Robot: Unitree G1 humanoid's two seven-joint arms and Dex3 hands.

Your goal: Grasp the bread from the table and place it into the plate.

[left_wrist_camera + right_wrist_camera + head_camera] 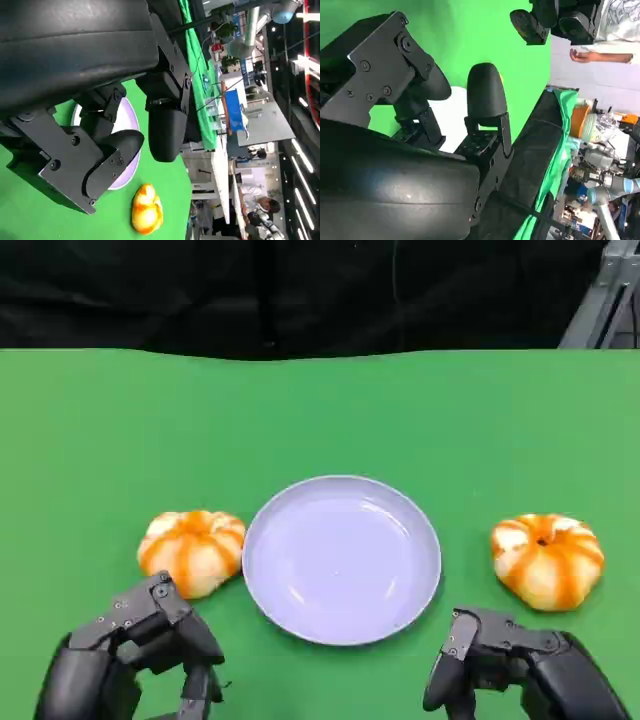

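A lavender plate (342, 560) sits at the middle of the green table. Two orange-and-white striped breads lie on the cloth: one (192, 551) touches the plate's left rim, the other (547, 559) lies apart to its right. My left hand (140, 655) hovers just in front of the left bread with fingers nearly closed and nothing in them. My right hand (510, 665) hangs in front of the right bread, also holding nothing. In the left wrist view my left hand (115, 115) partly covers the plate (125, 175), and a bread (147, 209) lies beyond it. The right wrist view has my right hand (420, 125) before the plate (451, 120).
A black backdrop (300, 290) runs behind the table's far edge. A grey metal frame (605, 300) stands at the back right. In the right wrist view a person's hand (590, 56) shows beside the table, past my left hand (545, 20).
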